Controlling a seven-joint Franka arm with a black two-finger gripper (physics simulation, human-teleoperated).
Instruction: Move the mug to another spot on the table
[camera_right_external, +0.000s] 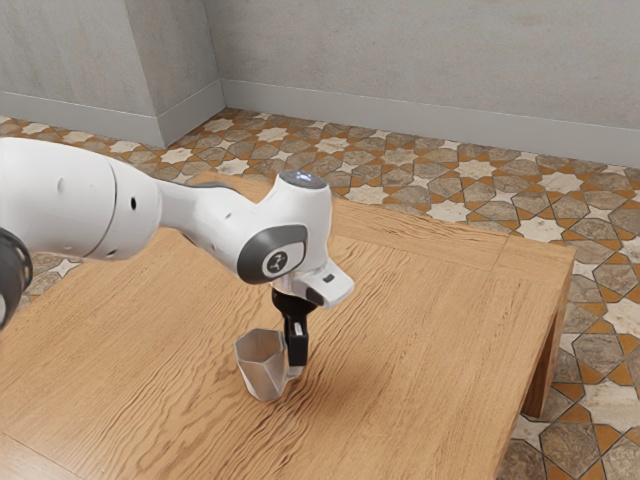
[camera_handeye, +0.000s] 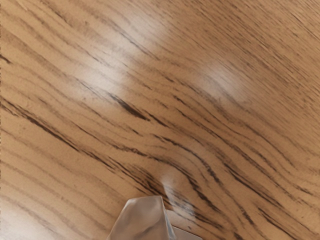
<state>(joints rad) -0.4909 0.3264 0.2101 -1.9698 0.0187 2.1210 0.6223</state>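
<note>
mug (camera_right_external: 258, 365) stands upright on the table (camera_right_external: 430, 300), mouth up and long axis vertical, in the near part of the top and well apart from the edge on the exterior view's right. gripper (camera_right_external: 296, 368) is down at the mug's wall on the exterior view's right, so the mug's body lies to the exterior view's left of it. it cannot be told whether the gripper is clamped on that wall or merely against it. the arm comes in from the exterior view's left, wrist bent, hand pointing straight down. wrist view: mug (camera_handeye: 142, 220) sits just under the hand as a pale faceted shape, with bare table (camera_handeye: 200, 100) beyond it. judgement: grip needs confirming before any lift.
</note>
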